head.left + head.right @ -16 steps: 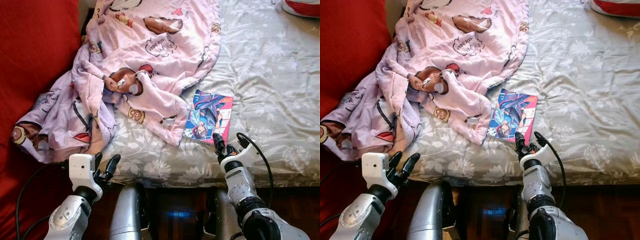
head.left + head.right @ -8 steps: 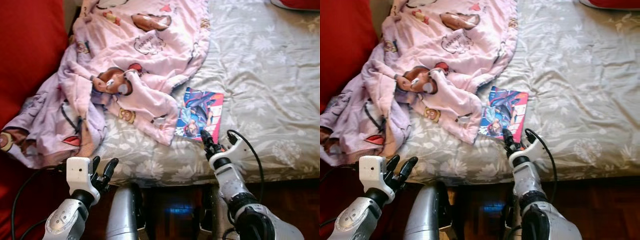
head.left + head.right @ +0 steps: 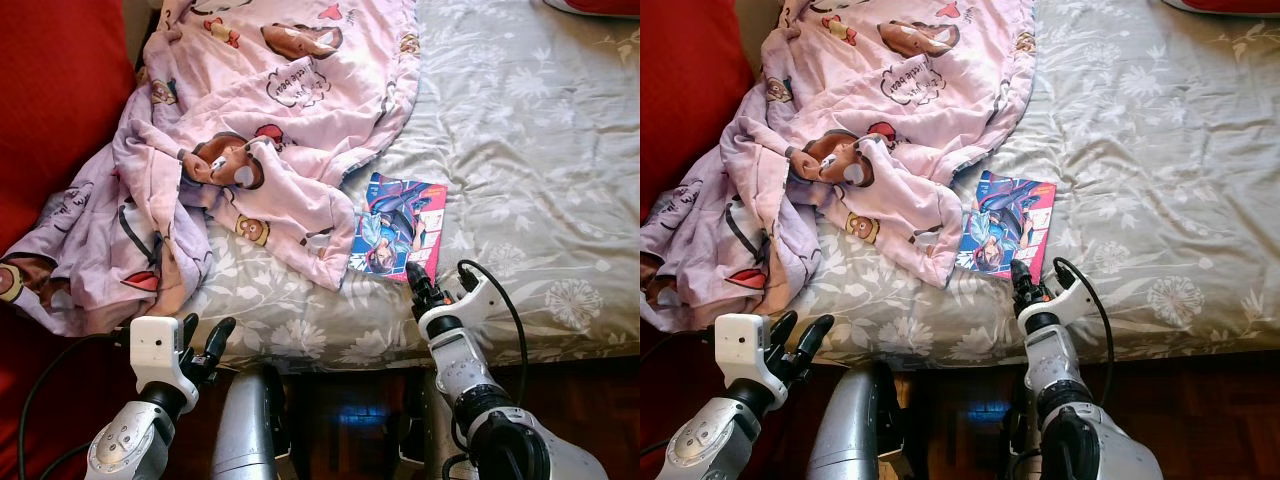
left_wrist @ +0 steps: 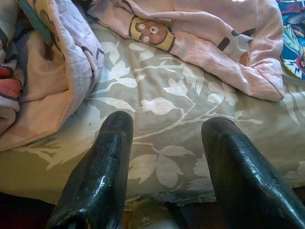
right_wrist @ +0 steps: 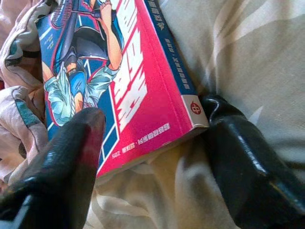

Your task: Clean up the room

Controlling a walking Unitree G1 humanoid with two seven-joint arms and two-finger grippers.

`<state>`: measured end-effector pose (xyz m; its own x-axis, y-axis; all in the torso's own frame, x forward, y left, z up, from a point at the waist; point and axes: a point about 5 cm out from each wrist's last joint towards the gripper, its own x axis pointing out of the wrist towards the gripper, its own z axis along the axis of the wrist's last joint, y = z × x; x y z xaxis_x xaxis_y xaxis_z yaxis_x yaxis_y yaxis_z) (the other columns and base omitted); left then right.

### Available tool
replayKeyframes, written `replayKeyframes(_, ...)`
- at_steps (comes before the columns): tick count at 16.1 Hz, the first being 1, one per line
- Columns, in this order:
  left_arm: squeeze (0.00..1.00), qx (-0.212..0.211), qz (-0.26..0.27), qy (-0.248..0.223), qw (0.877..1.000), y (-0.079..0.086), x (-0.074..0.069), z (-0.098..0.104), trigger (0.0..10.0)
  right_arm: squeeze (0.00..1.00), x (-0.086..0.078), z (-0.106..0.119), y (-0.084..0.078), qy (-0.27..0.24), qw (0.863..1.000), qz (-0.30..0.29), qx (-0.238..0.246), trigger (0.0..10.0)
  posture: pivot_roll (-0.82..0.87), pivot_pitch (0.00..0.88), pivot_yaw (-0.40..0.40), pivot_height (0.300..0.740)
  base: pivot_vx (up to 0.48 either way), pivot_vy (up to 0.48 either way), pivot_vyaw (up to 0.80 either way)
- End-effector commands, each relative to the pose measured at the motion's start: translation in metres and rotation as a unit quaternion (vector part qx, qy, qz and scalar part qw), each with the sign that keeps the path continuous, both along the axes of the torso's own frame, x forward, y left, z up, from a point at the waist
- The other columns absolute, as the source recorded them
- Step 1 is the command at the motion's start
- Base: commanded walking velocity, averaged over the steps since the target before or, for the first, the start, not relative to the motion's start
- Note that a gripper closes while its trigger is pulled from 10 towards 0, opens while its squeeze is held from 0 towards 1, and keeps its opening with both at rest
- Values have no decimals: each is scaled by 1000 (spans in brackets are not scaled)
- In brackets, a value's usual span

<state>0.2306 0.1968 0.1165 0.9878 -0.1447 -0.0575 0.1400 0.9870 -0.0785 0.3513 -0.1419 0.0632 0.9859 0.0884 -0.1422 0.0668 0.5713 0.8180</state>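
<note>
Thin paperback comic book with a blue-and-pink illustrated cover [image 3: 398, 229] lying flat on the bed with the grey floral-print sheet [image 3: 540, 150], near its front edge, far corner tucked just beside the crumpled pink blanket printed with cartoon bears [image 3: 270, 130]. Blanket heaped over the bed's left part and spilling down against the red upholstered surface [image 3: 50, 110] on the left.

Right end effector [image 3: 415, 284] down at the book's near corner, spread apart: in the right wrist view one black finger [image 5: 62, 157] over the cover's lower edge, the other [image 5: 248, 167] on the sheet just beside the spine corner, book [image 5: 119, 81] between them, not clamped.

Left end effector [image 3: 204, 340] raised above the bed's front edge, in front of the hanging blanket, released and grasping nothing; in the left wrist view both fingers [image 4: 102, 167] apart over the leaf-patterned sheet [image 4: 162, 109], blanket folds [image 4: 52, 62] close beyond.
</note>
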Motion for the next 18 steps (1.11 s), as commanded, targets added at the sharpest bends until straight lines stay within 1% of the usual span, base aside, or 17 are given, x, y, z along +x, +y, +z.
replayKeyframes(1,0,0,8,20,1000,5,-5,-8,10000,0,-16,-24,11,50,999,12,14,0,232,378,102,587,0,0,0)
replayKeyframes(5,0,-1,9,23,1000,5,-7,-10,10000,0,-18,-26,10,53,998,10,14,0,232,376,102,587,0,0,0)
replayKeyframes(8,0,-1,10,24,1000,5,-5,-11,10000,0,-18,-27,10,53,998,8,14,0,233,371,102,587,0,0,0)
replayKeyframes(10,0,-3,9,24,1000,4,-3,-12,10000,0,-17,-25,11,44,999,14,9,0,230,362,100,587,0,0,0)
replayKeyframes(17,0,-9,9,21,1000,1,6,-17,10000,0,-12,-18,7,34,999,8,8,0,215,311,84,587,0,0,0)
replayKeyframes(18,0,-11,10,17,1000,0,11,-17,10000,0,-9,-13,4,23,1000,4,-6,0,206,295,80,587,0,0,0)
